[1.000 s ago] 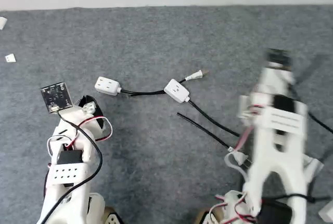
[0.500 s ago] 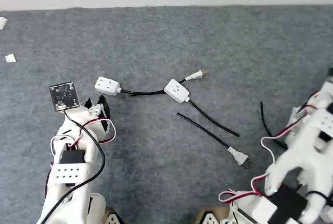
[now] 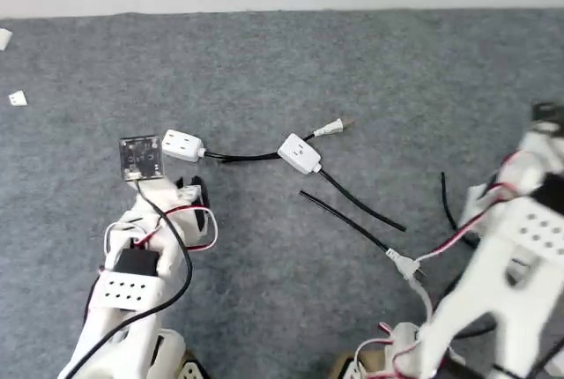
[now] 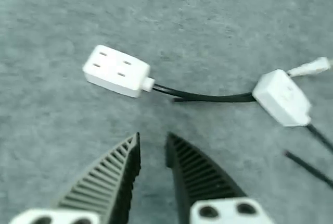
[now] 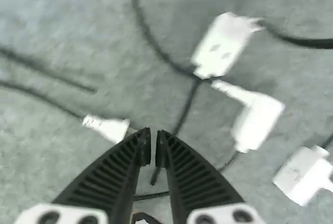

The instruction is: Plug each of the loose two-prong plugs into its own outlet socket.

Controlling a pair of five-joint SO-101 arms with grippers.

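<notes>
Grey felt covers the counter (image 3: 264, 62). Over the last second the left arm has slid forward and to the right. The left gripper (image 4: 152, 138), fingers a little apart and holding nothing, now sits just short of the left outlet block (image 3: 182, 144), probably lining up to steady it. The right arm swung out to the edge and has come back in only a little. The right gripper (image 5: 152, 133), all but closed and empty, hovers near the near plug (image 3: 405, 264), likely its first pick.

Counted from above, there are two white outlet blocks clear of the right arm, the left one and the middle outlet block (image 3: 300, 153). There are also two loose plugs, the far plug (image 3: 330, 127) just beside the middle block and the near plug. Neither looks plugged in yet.
</notes>
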